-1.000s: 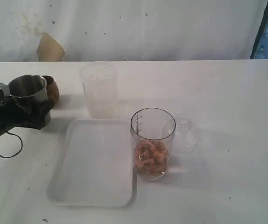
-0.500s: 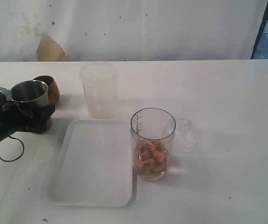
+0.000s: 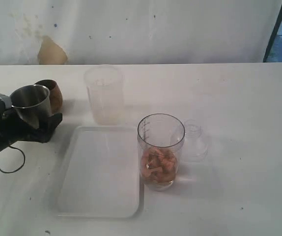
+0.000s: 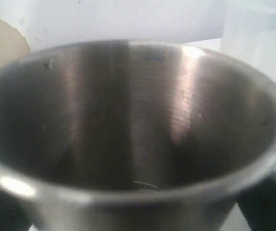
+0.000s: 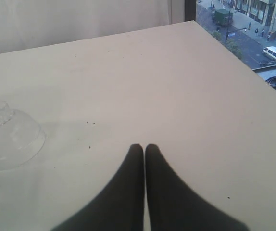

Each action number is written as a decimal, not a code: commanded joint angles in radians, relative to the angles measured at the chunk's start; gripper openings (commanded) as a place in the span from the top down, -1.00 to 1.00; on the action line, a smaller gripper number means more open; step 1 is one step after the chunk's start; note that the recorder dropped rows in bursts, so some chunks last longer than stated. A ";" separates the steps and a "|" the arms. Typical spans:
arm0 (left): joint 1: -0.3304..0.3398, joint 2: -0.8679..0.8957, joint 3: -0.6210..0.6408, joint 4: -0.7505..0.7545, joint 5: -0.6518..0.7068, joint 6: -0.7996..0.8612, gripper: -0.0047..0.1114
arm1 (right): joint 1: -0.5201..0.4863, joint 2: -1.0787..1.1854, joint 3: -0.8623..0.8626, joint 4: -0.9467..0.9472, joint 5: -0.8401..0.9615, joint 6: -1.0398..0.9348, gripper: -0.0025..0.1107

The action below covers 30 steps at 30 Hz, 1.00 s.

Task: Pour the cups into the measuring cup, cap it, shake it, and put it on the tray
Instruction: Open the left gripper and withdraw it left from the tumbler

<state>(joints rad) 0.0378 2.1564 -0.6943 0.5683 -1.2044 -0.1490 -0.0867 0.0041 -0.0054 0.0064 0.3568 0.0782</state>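
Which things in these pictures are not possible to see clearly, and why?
- Left claw: the steel tumbler fills the left wrist view; the open claw is mostly hidden.
- Copper cup: exterior view, half hidden behind the tumbler; its inside unseen.
- Measuring cup scale: exterior view, too small to read.
- Cap: right wrist view, cut off by the picture edge.

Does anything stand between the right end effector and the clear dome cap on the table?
Nothing visible does. In the right wrist view only bare table lies between the shut right end effector and the cap.
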 commanded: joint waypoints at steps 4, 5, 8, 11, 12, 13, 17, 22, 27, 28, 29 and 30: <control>0.000 -0.004 0.087 -0.130 -0.017 0.052 -0.89 | -0.002 -0.004 0.005 0.001 -0.007 0.005 0.96; 0.000 -0.004 0.096 -0.135 -0.017 0.052 -0.89 | -0.002 -0.004 0.005 0.001 -0.007 0.005 0.96; 0.000 -0.004 0.117 -0.141 -0.017 0.068 -0.89 | -0.002 -0.004 0.005 0.001 -0.007 0.005 0.96; 0.000 -0.012 0.133 -0.141 -0.017 0.080 -0.89 | -0.002 -0.004 0.005 0.001 -0.007 0.005 0.96; 0.000 -0.021 0.137 -0.143 -0.017 0.080 -0.89 | -0.002 -0.004 0.005 0.001 -0.007 0.005 0.96; 0.000 -0.032 0.146 -0.143 -0.017 0.080 -0.89 | -0.002 -0.004 0.005 0.001 -0.007 0.005 0.96; 0.000 -0.088 0.191 -0.141 -0.017 0.080 -0.89 | -0.002 -0.004 0.005 0.001 -0.007 0.005 0.96; 0.000 -0.158 0.265 -0.160 -0.017 0.120 -0.89 | -0.002 -0.004 0.005 0.001 -0.007 0.005 0.96; 0.000 -0.216 0.335 -0.187 -0.017 0.129 -0.89 | -0.002 -0.004 0.005 0.001 -0.007 0.005 0.96; 0.000 -0.226 0.347 -0.181 -0.017 0.129 -0.89 | -0.002 -0.004 0.005 0.001 -0.007 0.005 0.96; 0.000 -0.239 0.359 -0.174 -0.017 0.129 -0.89 | -0.002 -0.004 0.005 0.001 -0.007 0.005 0.96; 0.000 -0.253 0.371 -0.174 -0.017 0.129 -0.89 | -0.002 -0.004 0.005 0.001 -0.007 0.005 0.96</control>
<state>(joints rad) 0.0378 1.9416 -0.3544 0.4029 -1.2062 -0.0226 -0.0867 0.0041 -0.0054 0.0064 0.3568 0.0782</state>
